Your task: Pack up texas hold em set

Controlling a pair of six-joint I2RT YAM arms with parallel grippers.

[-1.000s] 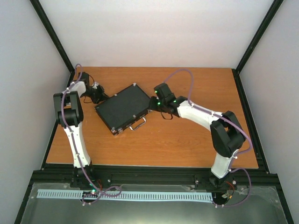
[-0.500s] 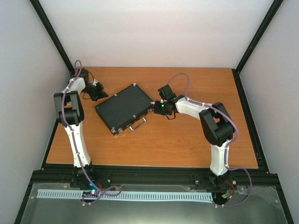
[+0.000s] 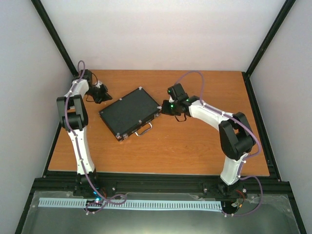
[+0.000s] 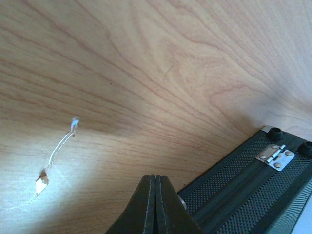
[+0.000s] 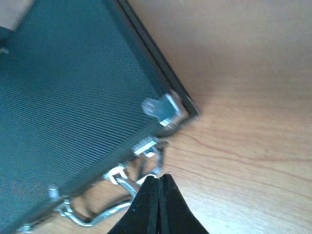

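We see the shut briefcase (image 3: 130, 113) unmoved, flat on the table (image 3: 195, 146). Our right gripper (image 3: 163, 110) stays by its latch corner, elbow swung outward. The left gripper (image 3: 104, 94) stays by the hinges. Both jaws are together, empty.

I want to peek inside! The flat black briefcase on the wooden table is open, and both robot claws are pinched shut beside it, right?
Not quite: the flat black briefcase is closed, lid flat down, as the top external view shows. It does lie on the wooden table, with the left gripper and right gripper both shut beside it.
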